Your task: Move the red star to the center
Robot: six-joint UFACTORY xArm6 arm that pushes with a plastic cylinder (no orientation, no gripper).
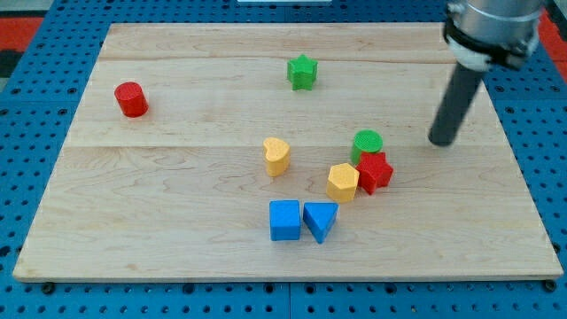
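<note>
The red star [375, 171] lies right of the board's middle, touching the green cylinder [367, 143] above it and the yellow hexagon [342, 182] on its left. My tip [440, 141] rests on the board to the upper right of the red star, apart from it, a short way right of the green cylinder.
A yellow heart [276, 156] lies near the middle. A blue cube [284, 220] and a blue triangle [320, 221] sit side by side toward the view's bottom. A green star [302, 72] is near the top. A red cylinder [131, 99] is at upper left. The wooden board [177, 221] rests on blue pegboard.
</note>
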